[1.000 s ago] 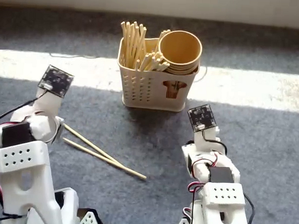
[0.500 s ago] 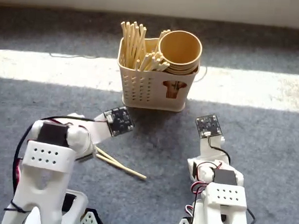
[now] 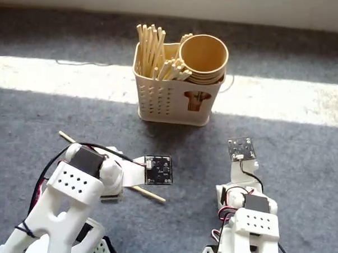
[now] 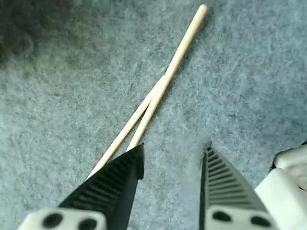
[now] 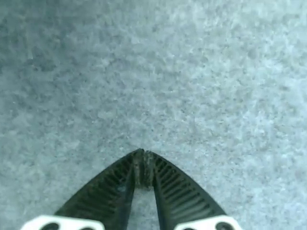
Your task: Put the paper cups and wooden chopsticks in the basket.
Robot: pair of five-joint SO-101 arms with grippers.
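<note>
While the left end effector (image 4: 173,147) is hovering with its fingers spread apart, two loose wooden chopsticks (image 4: 158,91) are lying touching on the grey carpet (image 3: 302,160) just ahead of it. The right end effector (image 5: 142,154) is sitting pinched together, empty, well apart from the basket (image 3: 175,104) holding paper cups (image 3: 203,52) and bundled chopsticks (image 3: 151,47).

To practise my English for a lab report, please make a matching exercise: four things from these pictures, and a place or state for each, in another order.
1 left gripper
2 right gripper
3 loose chopsticks
4 paper cups

A in the basket
B shut
C lying on the carpet
D open

Pairs: 1-D, 2-B, 3-C, 4-A
</note>
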